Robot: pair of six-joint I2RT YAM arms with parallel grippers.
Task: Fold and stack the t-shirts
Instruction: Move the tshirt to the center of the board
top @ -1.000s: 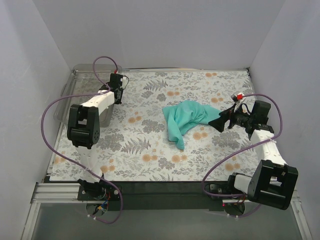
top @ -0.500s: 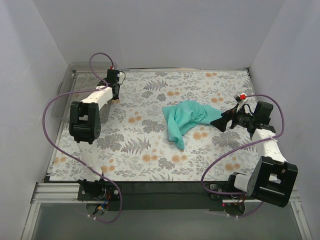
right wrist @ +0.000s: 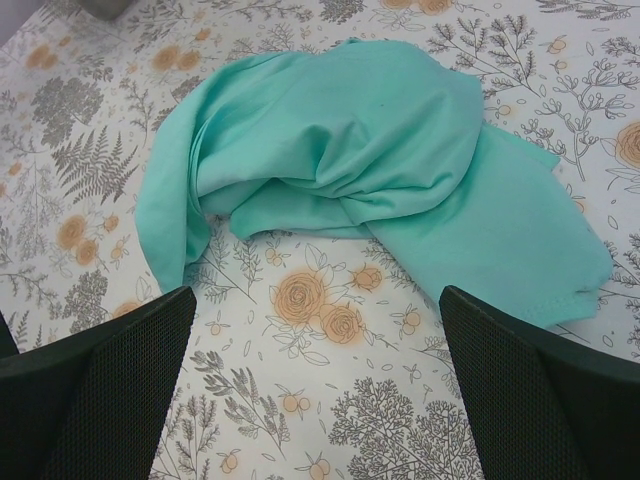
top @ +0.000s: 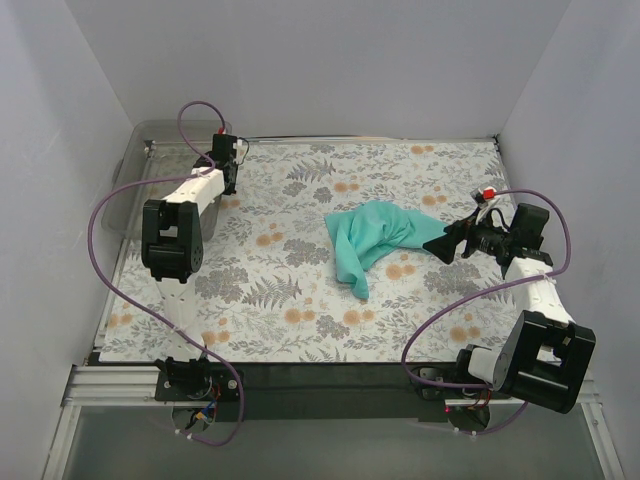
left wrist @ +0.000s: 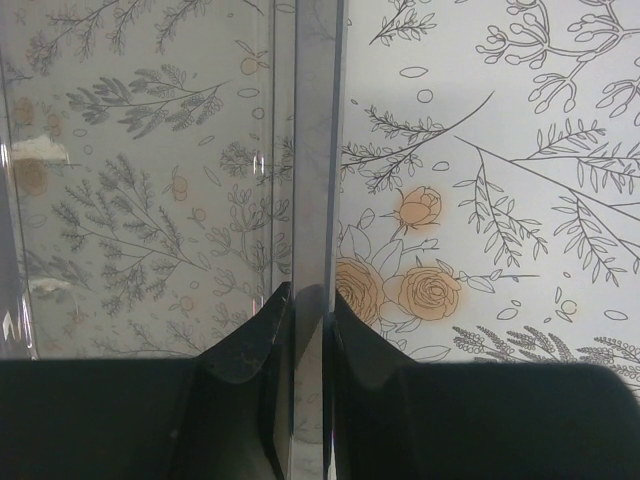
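Observation:
A crumpled teal t-shirt (top: pixel 375 238) lies right of the table's middle; it fills the upper part of the right wrist view (right wrist: pixel 350 170). My right gripper (top: pixel 440 246) is open and empty, just right of the shirt, well above the cloth (right wrist: pixel 315 340). My left gripper (top: pixel 229 188) is at the far left, shut on the rim of a clear plastic bin (top: pixel 150 185). In the left wrist view the bin's wall (left wrist: pixel 308 200) runs upright between my two fingers (left wrist: pixel 250 350).
The table is covered by a floral cloth (top: pixel 300 300). White walls enclose the left, back and right sides. Purple cables loop from both arms. The bin sits at the table's far-left corner, partly off the cloth.
My left gripper has moved away toward the back left, pulling the clear bin with it. My right gripper has shifted slightly right, away from the shirt.

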